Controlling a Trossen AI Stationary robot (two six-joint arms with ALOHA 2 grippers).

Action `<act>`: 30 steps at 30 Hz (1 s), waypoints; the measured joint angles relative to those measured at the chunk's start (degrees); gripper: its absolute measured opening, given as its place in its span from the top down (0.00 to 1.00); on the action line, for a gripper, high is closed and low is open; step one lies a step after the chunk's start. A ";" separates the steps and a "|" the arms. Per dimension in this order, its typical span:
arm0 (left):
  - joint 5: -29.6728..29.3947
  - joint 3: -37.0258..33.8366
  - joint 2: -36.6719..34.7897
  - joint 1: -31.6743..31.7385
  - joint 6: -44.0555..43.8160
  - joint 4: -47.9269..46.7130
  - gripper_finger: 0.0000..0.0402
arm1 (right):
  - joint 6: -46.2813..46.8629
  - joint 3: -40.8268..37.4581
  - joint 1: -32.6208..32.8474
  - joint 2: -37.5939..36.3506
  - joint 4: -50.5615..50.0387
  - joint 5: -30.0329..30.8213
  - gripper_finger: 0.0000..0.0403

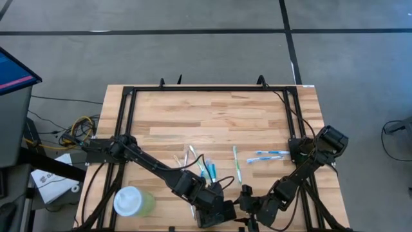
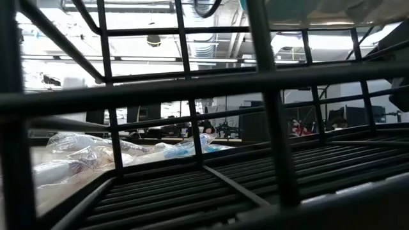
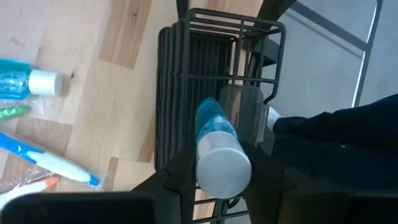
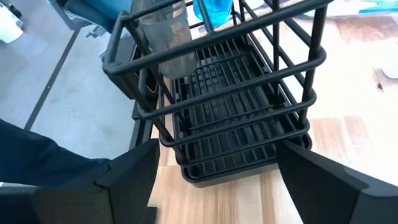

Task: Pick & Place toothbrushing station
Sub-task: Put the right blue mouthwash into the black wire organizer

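Observation:
The black wire holder (image 3: 186,74) of the toothbrushing station stands at the table's near edge (image 1: 226,218); its bars (image 2: 268,128) fill the low view. My left gripper (image 1: 215,207) hangs over it, shut on a teal tube (image 3: 214,130) with a white cap. My right gripper (image 1: 250,205) is open, its fingers standing either side of the holder's end (image 4: 224,162) with gaps showing. Several toothbrushes (image 1: 237,164) and a second teal tube (image 3: 15,81) lie flat on the wood. My left gripper pinches the tube at its white cap end (image 3: 222,167) between the two fingers. The fingers come slanting down from above, and the tube runs along them. Its teal end (image 4: 211,9) points down into the holder's upper frame. Whether that end touches the holder, I cannot tell.
A pale green cup with a white lid (image 1: 132,201) stands at the near left. Wrapped toothbrushes (image 1: 267,154) lie toward the right, and clear plastic wrapping (image 2: 83,153) lies on the wood beyond the holder. A black frame (image 1: 206,90) borders the table.

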 joint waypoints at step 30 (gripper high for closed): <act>1.29 -0.05 1.64 -0.81 1.55 0.67 0.77 | 8.12 5.53 6.23 3.13 -8.05 9.08 0.22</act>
